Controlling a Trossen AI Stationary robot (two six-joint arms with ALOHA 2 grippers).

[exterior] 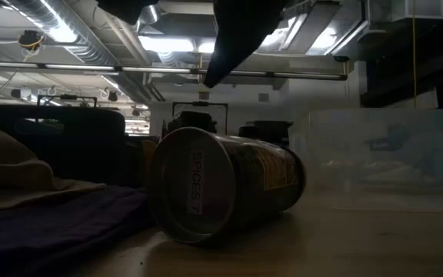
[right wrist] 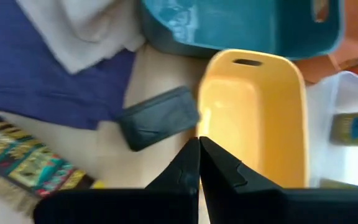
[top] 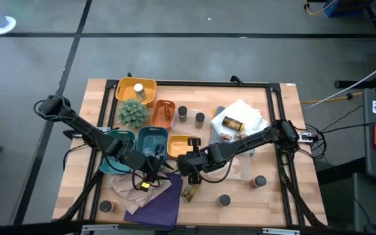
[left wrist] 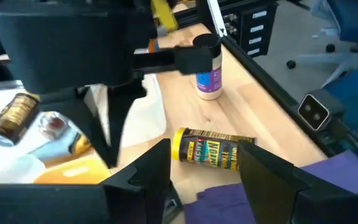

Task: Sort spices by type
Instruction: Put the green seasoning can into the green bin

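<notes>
A spice jar with a yellow-black label lies on its side on the wood, next to the purple cloth; the low view shows its base up close. My left gripper is part open, well above the table and away from this jar, touching nothing. My right gripper is shut and empty, raised over the near end of the small yellow tray. More jars stand upright: two behind the trays, one with a dark lid, and others near the front edge.
Two teal trays, an orange tray and a far yellow tray with a jar stand left of centre, beside a spiky green plant. White bags hold a jar. A beige cloth lies on the purple one.
</notes>
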